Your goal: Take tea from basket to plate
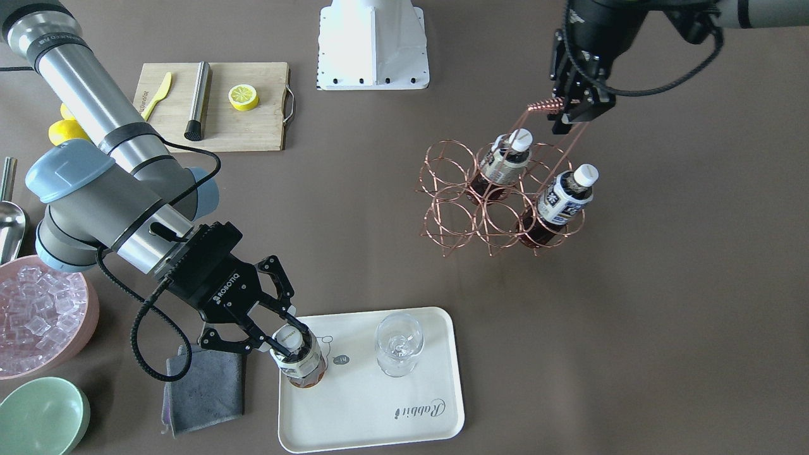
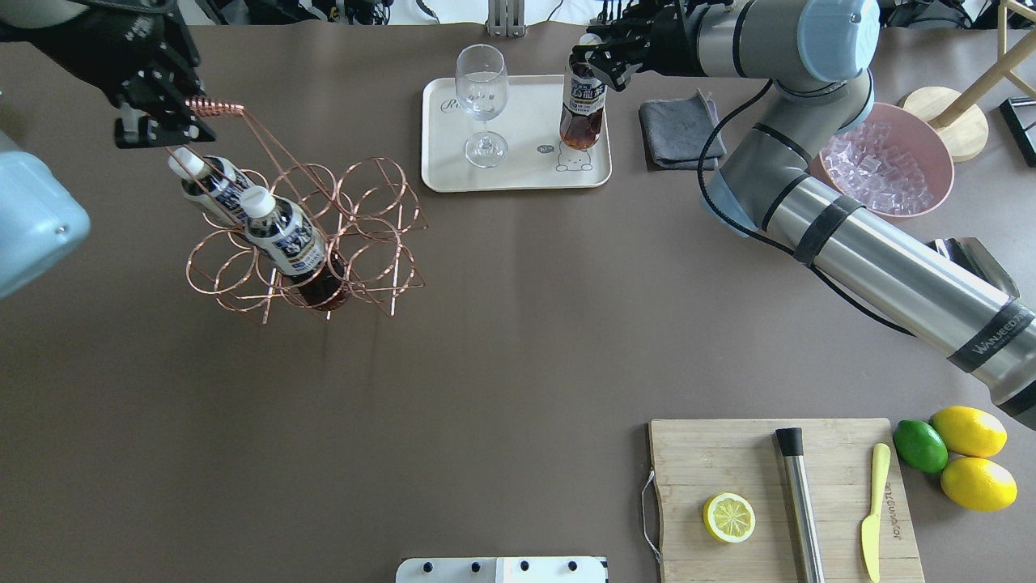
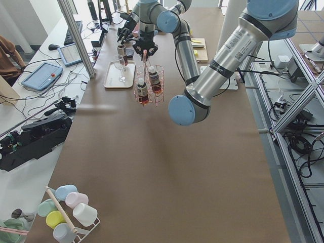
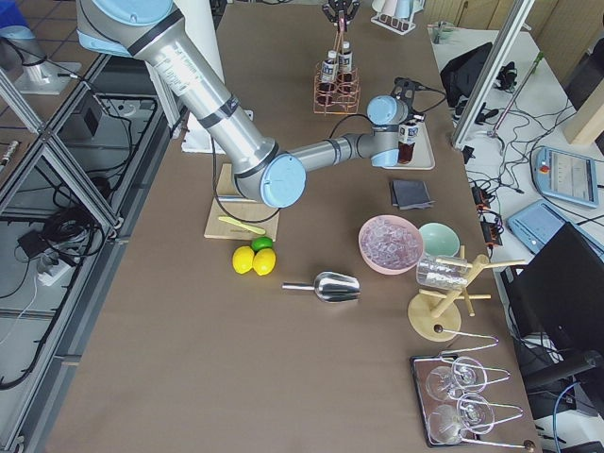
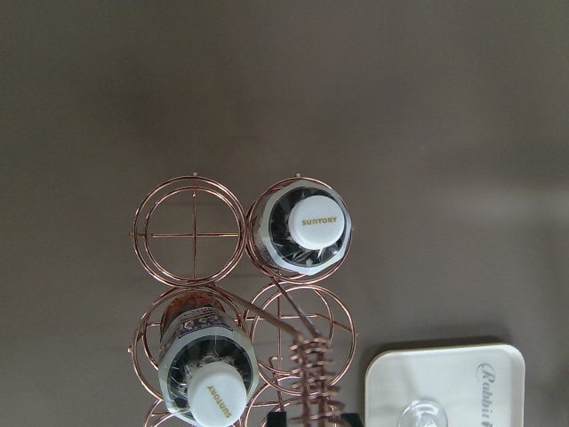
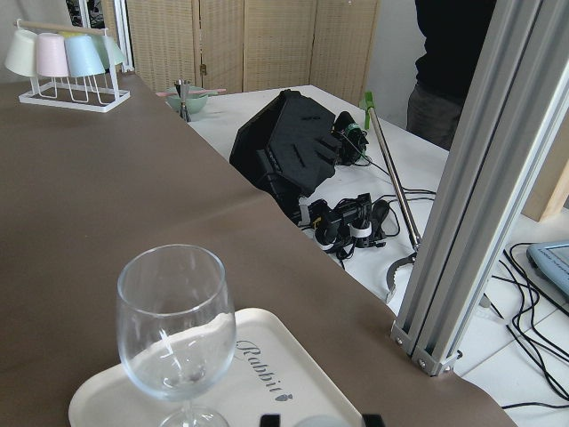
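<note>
My right gripper (image 1: 283, 335) is shut on the neck of a tea bottle (image 1: 303, 366) that stands at the corner of the cream plate (image 1: 379, 417), by the bear drawing. In the overhead view the same gripper (image 2: 593, 58) holds that bottle (image 2: 583, 105) on the plate (image 2: 518, 174). My left gripper (image 1: 559, 114) is shut on the coiled handle of the copper basket (image 1: 499, 208), which holds two more tea bottles (image 1: 505, 164) (image 1: 562, 202). The left wrist view looks down on their caps (image 5: 317, 221).
A wine glass (image 1: 398, 344) stands on the plate beside the bottle. A grey cloth (image 1: 205, 385), a pink bowl of ice (image 1: 38, 316) and a mint-green bowl (image 1: 41, 417) lie near the right arm. A cutting board (image 1: 215, 107) with a lemon half is by the robot base.
</note>
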`<state>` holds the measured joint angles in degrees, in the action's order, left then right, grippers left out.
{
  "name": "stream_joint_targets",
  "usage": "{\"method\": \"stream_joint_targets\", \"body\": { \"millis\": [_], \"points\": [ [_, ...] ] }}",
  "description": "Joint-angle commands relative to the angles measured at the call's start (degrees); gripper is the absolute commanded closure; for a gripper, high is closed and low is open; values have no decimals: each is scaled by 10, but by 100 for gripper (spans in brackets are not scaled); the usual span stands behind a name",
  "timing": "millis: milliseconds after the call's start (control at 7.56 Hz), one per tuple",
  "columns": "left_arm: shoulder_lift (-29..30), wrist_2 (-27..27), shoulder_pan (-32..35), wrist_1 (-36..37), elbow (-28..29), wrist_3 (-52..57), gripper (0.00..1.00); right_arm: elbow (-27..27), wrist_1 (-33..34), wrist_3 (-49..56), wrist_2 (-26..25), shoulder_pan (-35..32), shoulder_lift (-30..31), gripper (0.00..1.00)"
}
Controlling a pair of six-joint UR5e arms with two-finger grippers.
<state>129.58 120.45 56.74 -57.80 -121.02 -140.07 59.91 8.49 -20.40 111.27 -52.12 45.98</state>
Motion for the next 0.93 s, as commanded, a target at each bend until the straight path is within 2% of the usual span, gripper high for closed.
{"method": "stream_joint_targets", "body": {
  "millis": [0,132,397,662,794],
  "points": [
    [-112,56,155,-7,32,211,100,-1,-9,-37,-2,0,-3,100],
    [-114,57,202,-28,98,267,100,-7,-22,-39,-17,4,-1,100],
    [-114,56,257,-132,244,344,100,-14,-38,-39,-39,15,0,100],
    [-105,56,294,-256,375,367,100,-14,-49,-39,-56,25,2,100],
    [-89,55,301,-295,424,366,100,-14,-50,-39,-57,26,3,100]
  ]
}}
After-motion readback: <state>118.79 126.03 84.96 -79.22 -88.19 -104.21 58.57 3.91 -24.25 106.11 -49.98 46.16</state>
